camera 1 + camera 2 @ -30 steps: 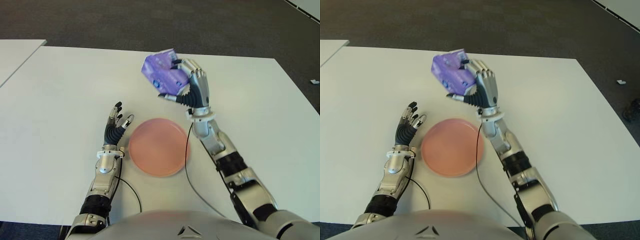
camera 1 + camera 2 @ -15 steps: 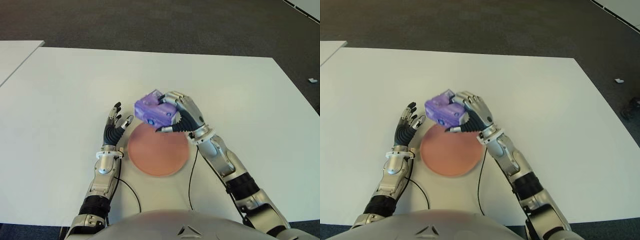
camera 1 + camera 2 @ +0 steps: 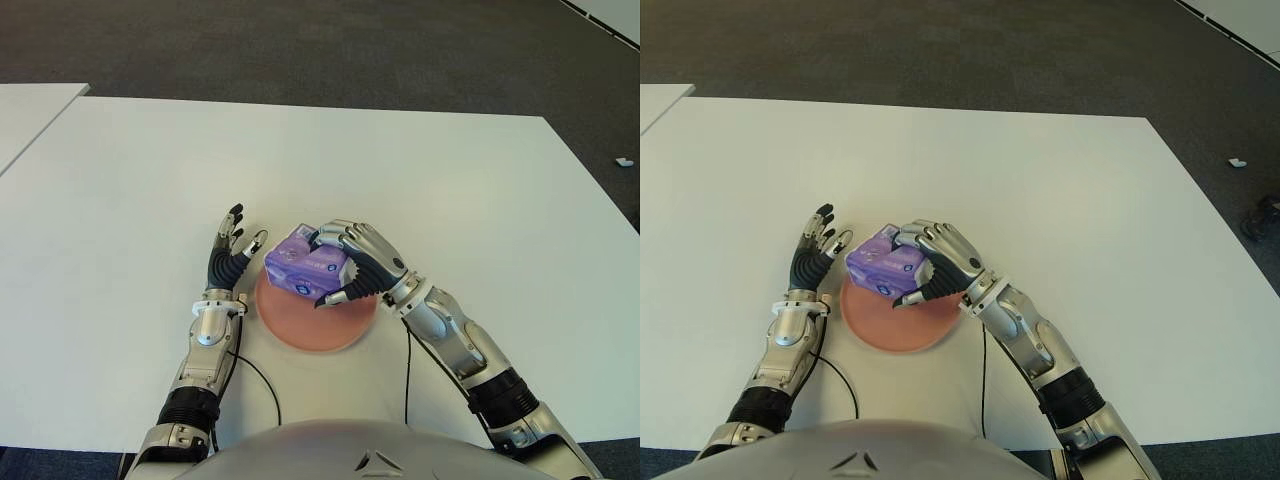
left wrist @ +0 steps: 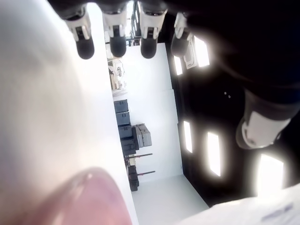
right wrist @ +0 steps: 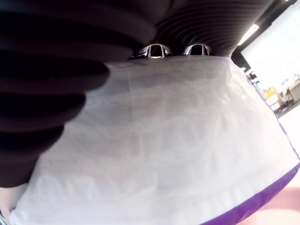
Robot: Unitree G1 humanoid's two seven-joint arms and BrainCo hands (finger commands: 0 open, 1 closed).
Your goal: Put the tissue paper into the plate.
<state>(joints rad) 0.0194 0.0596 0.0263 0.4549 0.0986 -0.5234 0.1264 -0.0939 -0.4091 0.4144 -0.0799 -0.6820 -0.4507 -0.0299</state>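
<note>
Right hand [image 3: 352, 262] clamped around purple tissue pack [image 3: 303, 267] over pink plate [image 3: 318, 325], printing on pack seemingly too small to read, left hand [image 3: 233, 252] spread, empty, beside plate's left, white table [image 3: 480, 200]

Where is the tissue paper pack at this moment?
In the left eye view, the tissue paper pack is near the table's middle, gripped by the right robot hand over the far part of the pink plate, just right of the open left robot hand.

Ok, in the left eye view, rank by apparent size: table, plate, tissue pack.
1. table
2. plate, partly covered
3. tissue pack, held over the plate by the right hand, so slightly nearer the camera
</note>
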